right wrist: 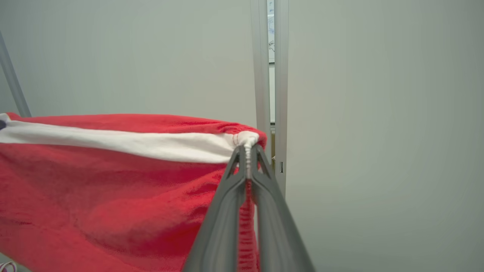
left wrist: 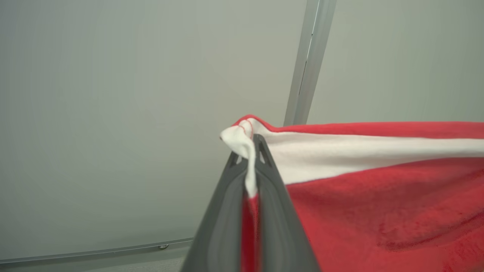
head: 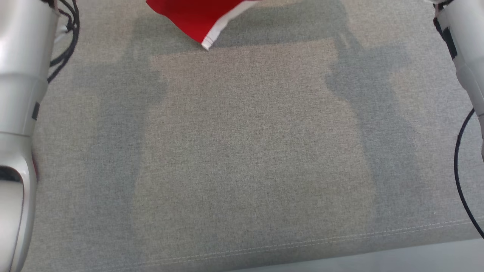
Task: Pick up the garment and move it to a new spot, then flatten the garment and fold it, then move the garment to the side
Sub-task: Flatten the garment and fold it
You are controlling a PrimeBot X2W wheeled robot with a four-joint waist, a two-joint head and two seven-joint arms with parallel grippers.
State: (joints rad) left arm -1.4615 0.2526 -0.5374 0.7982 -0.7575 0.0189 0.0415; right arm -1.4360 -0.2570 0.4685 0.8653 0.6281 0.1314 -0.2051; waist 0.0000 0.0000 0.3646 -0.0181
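left tool point(left wrist: 252, 149) clamped on one hem corner of the red fleece garment w/ white side stripe point(left wrist: 378, 204), right tool point(right wrist: 247, 151) clamped on the waistband end of the stripe. cloth hangs btwn them over far middle of the grey fabric-covered desk point(head: 242, 151). risks: thin pinch may slip on lowering; dangling corner could touch desk first & tuck under, so it lands creased.

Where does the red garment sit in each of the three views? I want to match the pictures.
Head view: the garment hangs in at the top edge, left of centre.
Left wrist view: it spreads over the lower right, a corner pinched in the left gripper.
Right wrist view: it spreads over the lower left, a corner pinched in the right gripper.
Shared landmark: the garment's white stripe.
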